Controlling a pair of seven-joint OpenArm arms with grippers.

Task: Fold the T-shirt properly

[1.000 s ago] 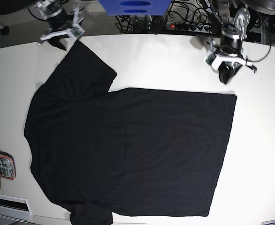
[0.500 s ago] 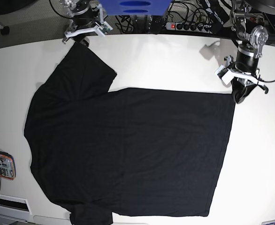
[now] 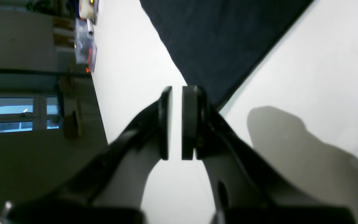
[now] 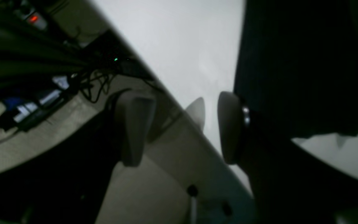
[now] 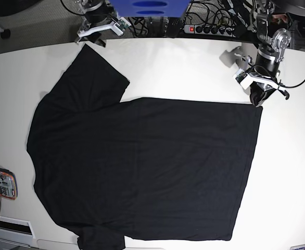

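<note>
The black T-shirt (image 5: pixel 142 166) lies spread flat on the white table (image 5: pixel 194 62), one sleeve reaching toward the back left. My left gripper (image 5: pixel 257 99) hovers at the shirt's back right corner. In the left wrist view the left gripper (image 3: pixel 176 90) is shut, nothing between its pads, and the corner of the T-shirt (image 3: pixel 222 40) lies just beyond the tips. My right gripper (image 5: pixel 93 40) stands at the sleeve tip by the table's back edge. In the right wrist view the right gripper (image 4: pixel 180 99) is open and empty, one finger against the edge of the T-shirt (image 4: pixel 306 62).
Behind the table's back edge lie a power strip (image 5: pixel 204 28) with a red light, tangled cables and a blue object (image 5: pixel 148 6). An orange-and-white device (image 5: pixel 0 182) sits at the table's left edge. Bare table surrounds the shirt on the right and back.
The right gripper has travelled to the right along the back edge, past the sleeve tip. The left gripper swung out to the right and down, then came back slightly toward the shirt's corner.
</note>
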